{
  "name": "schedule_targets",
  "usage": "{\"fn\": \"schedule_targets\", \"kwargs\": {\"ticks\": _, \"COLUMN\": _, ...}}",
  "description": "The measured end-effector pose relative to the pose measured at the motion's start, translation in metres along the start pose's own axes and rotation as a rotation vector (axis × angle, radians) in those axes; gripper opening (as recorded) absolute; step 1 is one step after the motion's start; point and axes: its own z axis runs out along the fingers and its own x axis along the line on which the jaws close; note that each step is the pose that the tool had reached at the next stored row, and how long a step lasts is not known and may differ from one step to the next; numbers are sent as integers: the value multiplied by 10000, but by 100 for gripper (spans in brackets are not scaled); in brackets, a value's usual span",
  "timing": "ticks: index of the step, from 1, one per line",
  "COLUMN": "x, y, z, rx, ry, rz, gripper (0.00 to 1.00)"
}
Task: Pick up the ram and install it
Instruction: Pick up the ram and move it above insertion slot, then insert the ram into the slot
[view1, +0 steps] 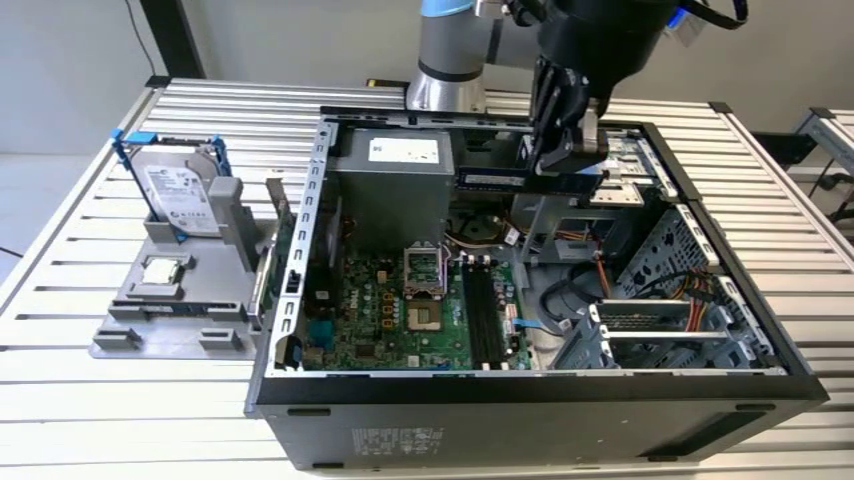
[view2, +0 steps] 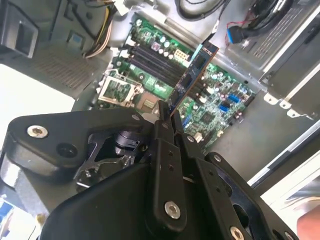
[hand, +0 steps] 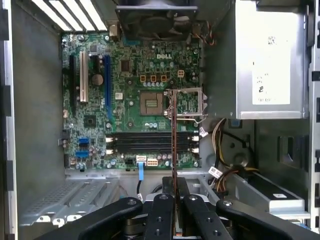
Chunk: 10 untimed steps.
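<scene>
the open grey metal computer case (view1: 318, 210) holds the green motherboard (hand: 130, 107). above that board your jaws are clamped on one end of the long dark circuit-board ram (view2: 194, 72). it points from them toward the board, seemingly crosswise to its black memory slots (hand: 150, 143).

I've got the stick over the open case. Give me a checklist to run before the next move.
1. Grip: gripper shut on the ram: ok.
2. Clearance: ram held above the motherboard, not touching: ok.
3. Target: memory slots empty: ok.
4. Alignment: ram lies crosswise to the slots in the first wrist view: not ok.
5. Latches: slot end latches open: cannot tell.
</scene>
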Motion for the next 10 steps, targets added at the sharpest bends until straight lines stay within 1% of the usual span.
{"fn": "schedule_targets", "kwargs": {"ticks": 2, "x": -1, "y": -30, "z": 0, "rx": 3, "ry": 16, "rz": 92, "gripper": 0}}
{"fn": "schedule_targets", "kwargs": {"ticks": 4, "x": -2, "y": -44, "z": 0, "rx": 7, "ry": 27, "rz": 239, "gripper": 0}}
{"fn": "schedule_targets", "kwargs": {"ticks": 8, "x": -2, "y": -64, "z": 1, "rx": 14, "ry": 26, "rz": 520, "gripper": 0}}
{"fn": "schedule_targets", "kwargs": {"ticks": 9, "x": -3, "y": -73, "z": 1, "rx": 15, "ry": 34, "rz": 544, "gripper": 0}}
{"fn": "schedule_targets", "kwargs": {"ticks": 10, "x": -3, "y": -74, "z": 1, "rx": 16, "ry": 66, "rz": 547, "gripper": 0}}
